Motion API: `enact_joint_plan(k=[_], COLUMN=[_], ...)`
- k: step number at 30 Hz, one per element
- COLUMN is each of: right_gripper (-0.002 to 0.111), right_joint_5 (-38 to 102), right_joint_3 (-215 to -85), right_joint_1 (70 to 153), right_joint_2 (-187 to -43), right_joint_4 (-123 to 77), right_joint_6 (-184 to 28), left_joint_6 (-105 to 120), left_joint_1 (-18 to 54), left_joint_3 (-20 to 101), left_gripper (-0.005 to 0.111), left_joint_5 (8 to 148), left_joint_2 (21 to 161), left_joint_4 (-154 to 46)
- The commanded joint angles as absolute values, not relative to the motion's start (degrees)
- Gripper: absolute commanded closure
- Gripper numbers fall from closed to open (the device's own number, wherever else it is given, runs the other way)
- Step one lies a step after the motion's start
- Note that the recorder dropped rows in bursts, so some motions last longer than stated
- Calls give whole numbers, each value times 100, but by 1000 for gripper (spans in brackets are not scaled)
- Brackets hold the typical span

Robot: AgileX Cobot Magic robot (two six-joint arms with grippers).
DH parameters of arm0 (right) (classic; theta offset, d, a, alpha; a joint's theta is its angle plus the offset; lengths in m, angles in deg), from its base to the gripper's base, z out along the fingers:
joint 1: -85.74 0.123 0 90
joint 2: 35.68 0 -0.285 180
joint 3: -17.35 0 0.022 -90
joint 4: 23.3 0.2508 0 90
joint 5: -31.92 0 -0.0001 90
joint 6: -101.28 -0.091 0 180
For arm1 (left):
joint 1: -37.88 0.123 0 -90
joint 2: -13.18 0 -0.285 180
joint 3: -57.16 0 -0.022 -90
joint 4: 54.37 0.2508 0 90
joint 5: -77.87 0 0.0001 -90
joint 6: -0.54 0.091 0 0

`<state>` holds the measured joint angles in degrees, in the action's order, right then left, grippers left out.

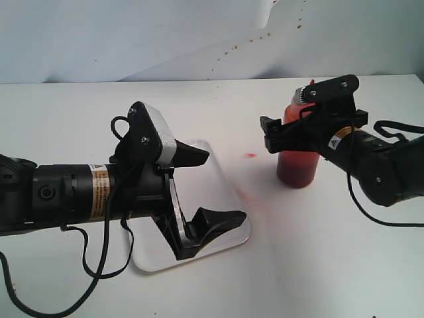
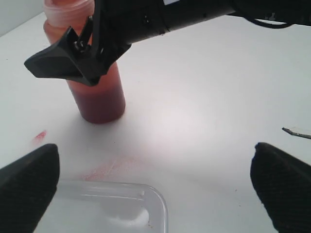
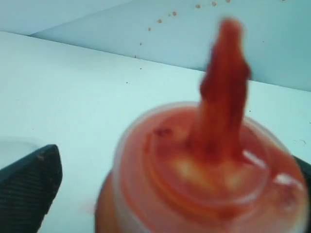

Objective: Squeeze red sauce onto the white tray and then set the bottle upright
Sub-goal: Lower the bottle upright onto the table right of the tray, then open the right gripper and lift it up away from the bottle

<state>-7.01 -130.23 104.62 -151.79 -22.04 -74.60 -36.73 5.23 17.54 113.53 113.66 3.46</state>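
Standing upright toward the counter's right edge, bottle (image 1: 298, 165) sits inside released right gripper (image 3: 175, 155); left gripper (image 1: 224, 187) gapes empty above tray (image 1: 159, 262).

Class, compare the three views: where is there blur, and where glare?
Right wrist view: the bottle fills the frame, too close and soft, its nozzle smeared. Left wrist view: the bottle is fairly sharp, but the left pincer shows only as dark blurred fingertips at the edges. Exterior view: sharp overall; the white tray looks glossy, almost mirror-like.
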Motion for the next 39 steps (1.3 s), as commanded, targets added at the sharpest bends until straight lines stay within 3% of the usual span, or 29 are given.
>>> enact_joint_plan(k=[1, 25, 39], right_gripper=[3, 3, 3], right_joint_5=[-195, 1040, 2294], right_joint_3=[-13016, -13016, -13016], right_joint_1=[10460, 10460, 10460], right_joint_2=[-14841, -12974, -10768], right_joint_4=[-2288, -2288, -2288], right_joint_6=[-7474, -8523, -8562], left_joint_6=[-3663, -3663, -3663], left_joint_1=[531, 531, 531], left_joint_3=[1762, 1762, 1762], left_gripper=[2, 2, 2], left_joint_5=[11350, 11338, 11338], left_joint_2=[11323, 11323, 11323], left_joint_4=[276, 276, 289])
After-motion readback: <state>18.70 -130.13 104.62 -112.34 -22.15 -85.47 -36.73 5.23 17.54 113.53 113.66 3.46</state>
